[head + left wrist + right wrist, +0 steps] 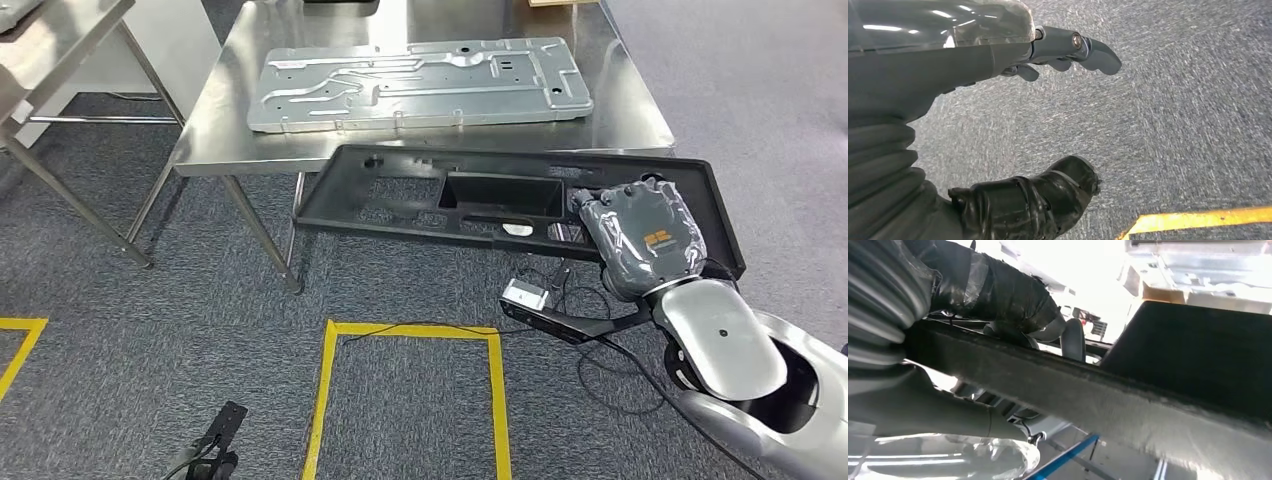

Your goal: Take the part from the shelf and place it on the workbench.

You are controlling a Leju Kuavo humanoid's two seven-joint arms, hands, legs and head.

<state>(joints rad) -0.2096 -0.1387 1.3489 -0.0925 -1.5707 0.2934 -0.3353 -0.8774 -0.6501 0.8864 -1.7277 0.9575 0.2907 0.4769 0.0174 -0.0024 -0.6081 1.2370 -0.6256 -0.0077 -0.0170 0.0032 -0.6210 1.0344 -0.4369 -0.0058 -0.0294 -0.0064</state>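
With our right hand (pixel 640 235) gripping one end of the black part (pixel 480 195) just short of the surface (pixel 640 110), we should lift it level over the edge, clear of the metal panel (pixel 420 85); our left hand (pixel 998 55) hangs spread, empty.

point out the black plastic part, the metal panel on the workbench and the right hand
black plastic part (pixel 400 190), head view, on its flat left section
metal panel (pixel 420 85), head view, on the middle of its ribbed face
right hand (pixel 645 238), head view, on its grey back cover
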